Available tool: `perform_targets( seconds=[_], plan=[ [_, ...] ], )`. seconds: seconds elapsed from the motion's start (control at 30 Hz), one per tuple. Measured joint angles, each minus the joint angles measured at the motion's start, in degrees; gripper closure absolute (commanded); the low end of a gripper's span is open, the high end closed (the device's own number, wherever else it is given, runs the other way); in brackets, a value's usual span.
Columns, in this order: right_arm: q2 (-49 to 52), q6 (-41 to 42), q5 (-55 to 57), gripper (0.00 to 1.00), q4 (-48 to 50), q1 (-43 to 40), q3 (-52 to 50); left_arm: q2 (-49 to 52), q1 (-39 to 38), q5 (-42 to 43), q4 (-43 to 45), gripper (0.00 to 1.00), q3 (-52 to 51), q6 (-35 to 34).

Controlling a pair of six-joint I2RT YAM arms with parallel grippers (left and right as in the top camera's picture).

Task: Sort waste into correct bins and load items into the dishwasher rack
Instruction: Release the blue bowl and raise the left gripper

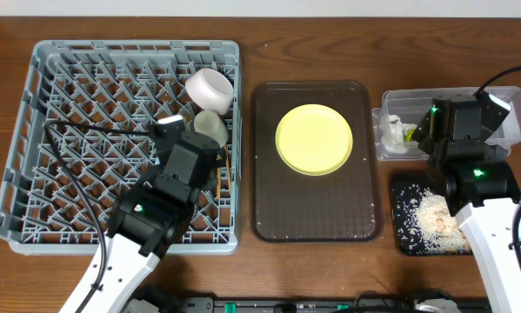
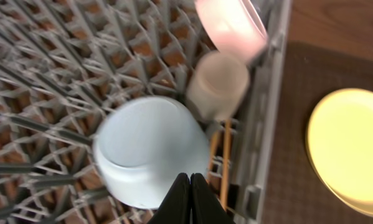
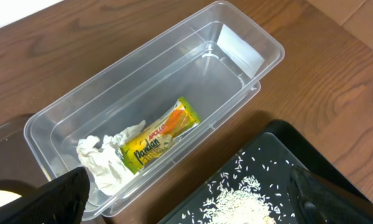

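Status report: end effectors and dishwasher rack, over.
Left end effector shut, empty, over grey plastic dishwasher rack. Right end effector open near clear plastic tub. Round yellow plate unloaded, unobstructed.

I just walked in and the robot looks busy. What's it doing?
It is clearing up after a meal. The left gripper is shut and empty above the light blue cup, which sits in the dishwasher rack with the white bowl and chopsticks. The right gripper hangs open near the clear tub, which holds the napkin and snack wrapper. Food scraps lie in the black tray. The yellow plate is not loaded yet; it lies on the brown tray.
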Motion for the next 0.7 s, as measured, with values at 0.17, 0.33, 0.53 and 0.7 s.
perform_targets(
  seconds=[0.17,0.33,0.53,0.7],
  plan=[
    [0.0,0.0,0.0,0.01,0.0,0.0,0.0,3.91,0.02,-3.13,-0.07,0.94,-0.02,0.0],
    [0.0,0.0,0.0,0.01,0.0,0.0,0.0,11.02,0.11,-4.07,0.39,0.94,-0.02,0.02],
    [0.0,0.0,0.0,0.01,0.0,0.0,0.0,16.22,2.01,-1.01,0.85,0.94,-0.04,0.11],
    [0.0,0.0,0.0,0.01,0.0,0.0,0.0,16.09,3.67,9.62,0.96,0.94,-0.04,0.72]
  ],
)
